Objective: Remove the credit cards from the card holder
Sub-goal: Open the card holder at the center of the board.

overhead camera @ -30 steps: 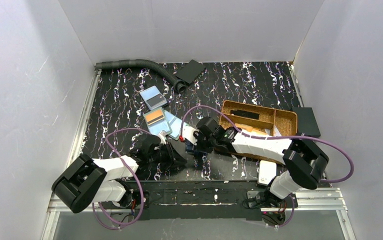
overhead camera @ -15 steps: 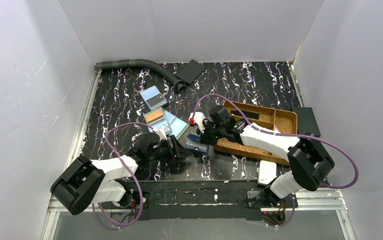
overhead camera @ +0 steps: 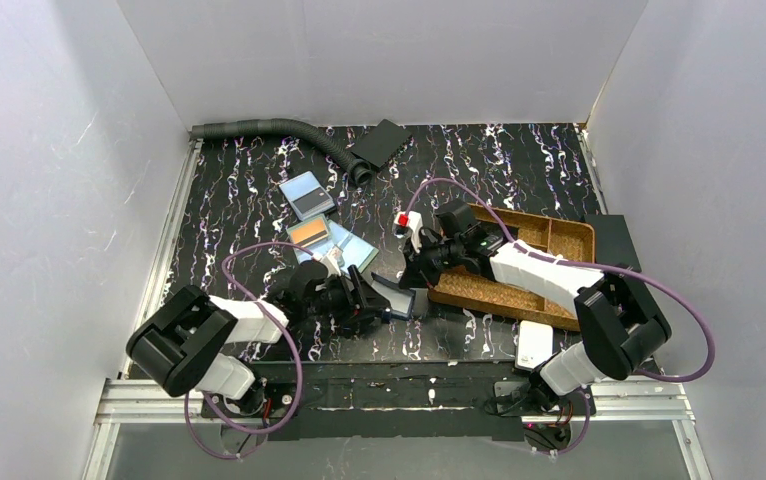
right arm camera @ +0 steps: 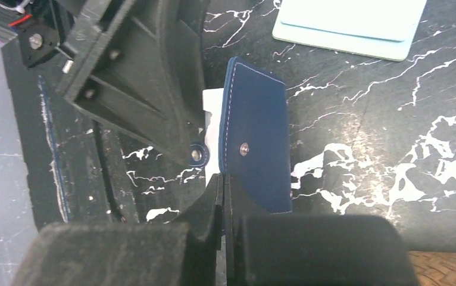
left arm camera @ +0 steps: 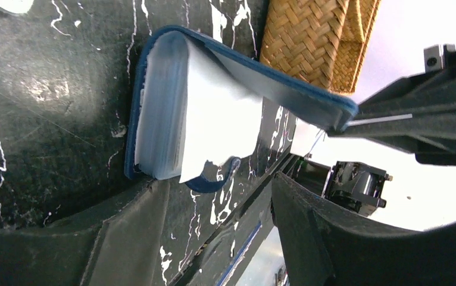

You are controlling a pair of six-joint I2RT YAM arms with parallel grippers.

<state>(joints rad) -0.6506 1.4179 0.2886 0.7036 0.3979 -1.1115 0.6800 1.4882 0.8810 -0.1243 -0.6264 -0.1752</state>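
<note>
Navy card holder (left arm camera: 190, 113), cover pinched in right end effector (right arm camera: 223, 179), needs its base pinned by wide-open, empty left end effector (left arm camera: 216, 190).

Even, bright overhead light with soft shadows; both wrist views blur close up, and white background blows out.

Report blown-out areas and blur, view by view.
Left wrist view: the background beside the woven tray is blown out white; the left claw is dark and soft. Right wrist view: the right claw is out of focus, the card holder sharp. Top external view: even, soft light.
</note>
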